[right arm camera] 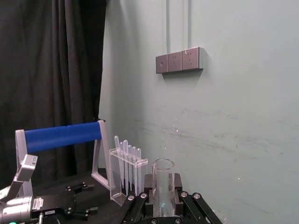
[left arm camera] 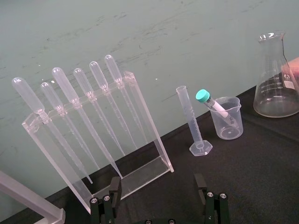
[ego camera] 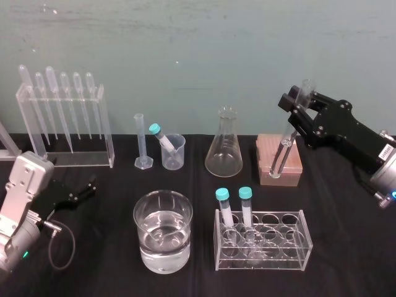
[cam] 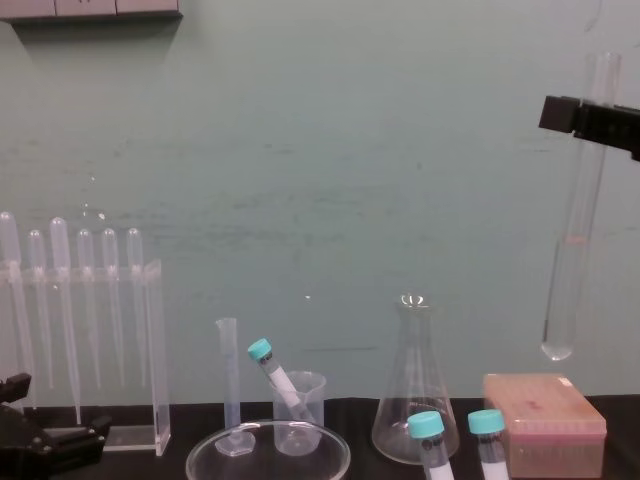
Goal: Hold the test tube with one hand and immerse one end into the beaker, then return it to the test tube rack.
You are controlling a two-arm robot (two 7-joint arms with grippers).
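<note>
my right hand [ego camera: 298,104] is pinching the test tube [ego camera: 286,145] near its open top. the tube hangs upright with its round end just above the test tube rack [ego camera: 291,168], clear of it in the chest view, while my left hand [ego camera: 86,189] lies spread at the near left of the bench [ego camera: 346,247]. i judge the carry to the beaker [ego camera: 174,154] is the step in hand, so i'd raise the tube enough to pass over the capped tubes standing between them. then i'd lower it slowly and vertically into the water in the beaker.
</note>
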